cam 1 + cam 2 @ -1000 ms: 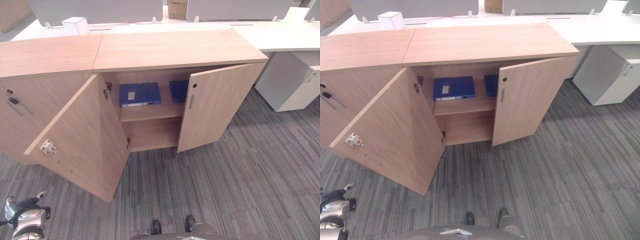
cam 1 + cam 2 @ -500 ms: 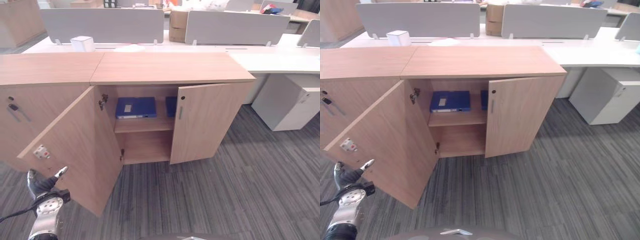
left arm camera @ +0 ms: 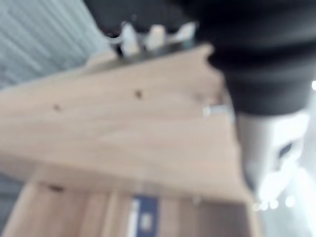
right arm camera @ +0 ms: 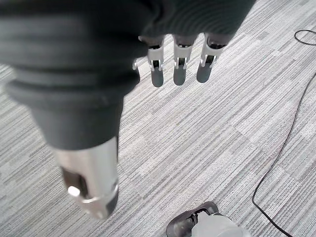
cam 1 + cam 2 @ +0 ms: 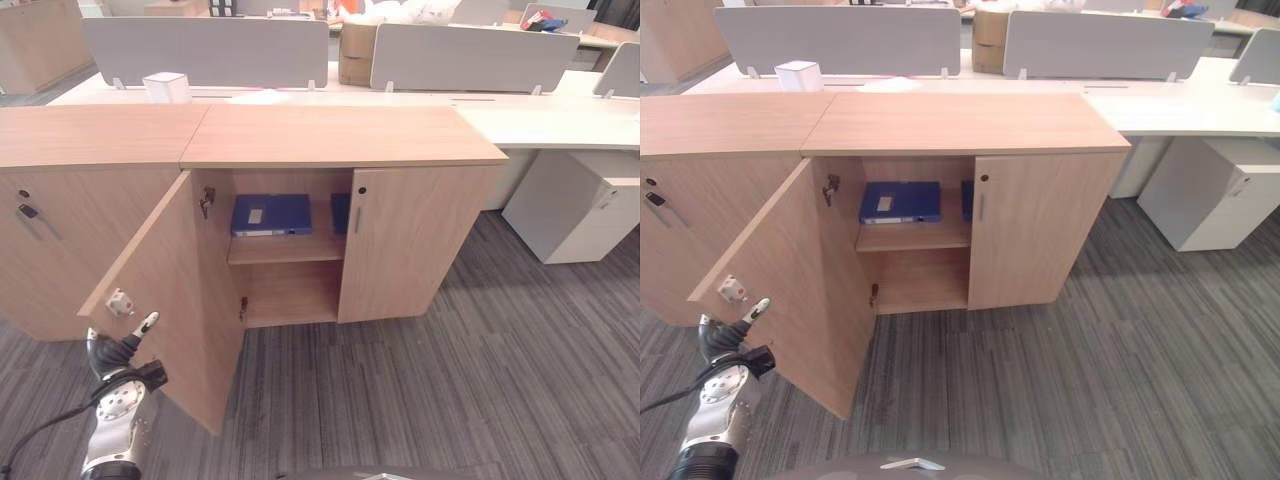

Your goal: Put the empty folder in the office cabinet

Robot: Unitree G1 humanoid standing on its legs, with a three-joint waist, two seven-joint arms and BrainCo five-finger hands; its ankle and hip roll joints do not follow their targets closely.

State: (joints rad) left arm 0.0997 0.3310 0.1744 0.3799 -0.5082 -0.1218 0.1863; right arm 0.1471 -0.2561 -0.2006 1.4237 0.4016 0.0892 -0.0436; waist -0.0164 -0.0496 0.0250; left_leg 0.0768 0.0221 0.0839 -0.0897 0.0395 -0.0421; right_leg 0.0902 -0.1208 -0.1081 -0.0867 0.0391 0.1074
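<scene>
Cabinet (image 5: 340,135) is sitting at centre in my left eye view, wood top, w/ its left door (image 5: 170,290) swinging wide open toward me and the right door (image 5: 415,240) lying nearly flush w/ the front. Blue folder (image 5: 270,214) is lying flat on the upper shelf (image 5: 285,248), towards the shelf's left side; a 2nd blue folder (image 5: 341,212) is peeking out beside it, half hidden behind the right door's edge. Left hand (image 5: 118,350) is hanging just below the outer edge of the open door, fingers straight and relaxed, holding nothing; can't tell if it's touching the door. White box (image 5: 167,87) is sitting on the white desk (image 5: 560,115) behind the cabinet.

Right eye view is giving me the same layout: left hand (image 5: 728,338) by the open door's lower outer edge, folder on the shelf inside.

Left wrist view: I'm looking along the door panel (image 3: 123,133) from very close, the hand's fingers (image 3: 129,38) lying straight by the panel's edge, and a bit of blue folder (image 3: 144,219) is showing inside the cabinet.

Right wrist view: right hand (image 4: 180,61) is hanging over grey striped carpet (image 4: 222,148), fingers straight and spread a little, empty.
</scene>
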